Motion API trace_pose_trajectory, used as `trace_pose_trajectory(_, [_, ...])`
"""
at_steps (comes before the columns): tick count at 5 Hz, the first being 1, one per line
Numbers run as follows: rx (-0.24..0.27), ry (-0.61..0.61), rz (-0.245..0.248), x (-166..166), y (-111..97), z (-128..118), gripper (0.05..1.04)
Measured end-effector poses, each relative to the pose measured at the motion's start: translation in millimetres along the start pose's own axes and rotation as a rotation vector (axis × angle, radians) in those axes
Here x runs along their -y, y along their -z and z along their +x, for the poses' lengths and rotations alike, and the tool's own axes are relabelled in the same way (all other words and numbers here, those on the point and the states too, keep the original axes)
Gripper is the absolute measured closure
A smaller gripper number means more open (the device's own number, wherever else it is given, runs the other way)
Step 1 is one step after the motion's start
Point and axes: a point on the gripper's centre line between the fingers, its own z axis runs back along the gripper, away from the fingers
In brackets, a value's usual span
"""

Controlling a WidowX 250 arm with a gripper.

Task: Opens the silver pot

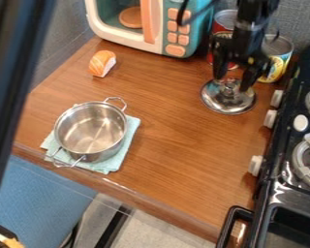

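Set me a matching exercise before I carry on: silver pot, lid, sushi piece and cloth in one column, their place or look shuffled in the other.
Things:
1. Silver pot
2. Lid
3. Sushi piece
4. Cloth

Place or look:
A. Orange and white, on the counter
B. Light blue, spread under the round cookware
C. On the counter, right below the gripper
D. Uncovered, with its inside in view

Right pairs: 1-D, 2-C, 3-A, 4-B
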Motion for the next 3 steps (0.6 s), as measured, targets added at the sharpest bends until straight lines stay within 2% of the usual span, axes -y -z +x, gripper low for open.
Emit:
trace_pose_trajectory(1, [0.060,-0.050,-0.003,-2,-44,3,0.075])
trace_pose_trajectory(2, [0.007,-0.128,-0.002,-28,-59,-3,0.079])
trace_pose_trajectory(3, [-0.046,-0.197,-0.022,-49,-57,-18,0.085])
